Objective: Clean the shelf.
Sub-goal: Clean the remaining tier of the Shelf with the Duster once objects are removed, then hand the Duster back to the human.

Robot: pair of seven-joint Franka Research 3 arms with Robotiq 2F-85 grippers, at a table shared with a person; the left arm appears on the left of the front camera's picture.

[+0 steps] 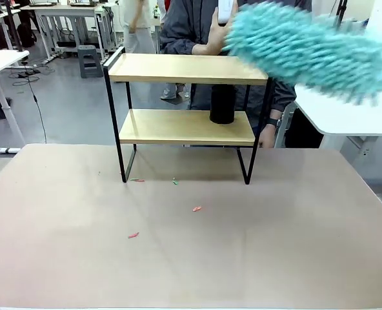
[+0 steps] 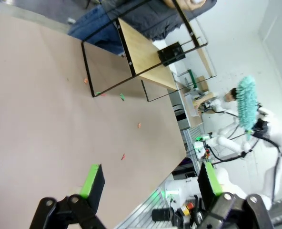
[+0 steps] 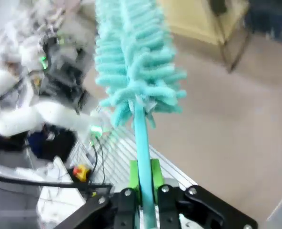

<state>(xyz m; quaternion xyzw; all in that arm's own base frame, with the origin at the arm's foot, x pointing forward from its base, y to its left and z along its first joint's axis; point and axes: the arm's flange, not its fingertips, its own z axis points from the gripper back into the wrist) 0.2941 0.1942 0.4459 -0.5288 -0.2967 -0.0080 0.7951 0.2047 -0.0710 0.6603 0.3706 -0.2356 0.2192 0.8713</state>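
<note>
Clamped on a fluffy turquoise microfibre duster (image 1: 313, 48), upper right, the right gripper (image 3: 143, 179) should sweep flat along the two-tier wood-and-black-metal shelf (image 1: 184, 69), upper centre; the left gripper (image 2: 149, 183) gapes wide, empty.

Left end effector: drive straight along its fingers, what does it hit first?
Likely the table top, short of the shelf; the open left end effector angles toward it. Depth is unclear.

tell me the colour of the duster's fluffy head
Turquoise; the duster shows best in the right wrist view.
</note>
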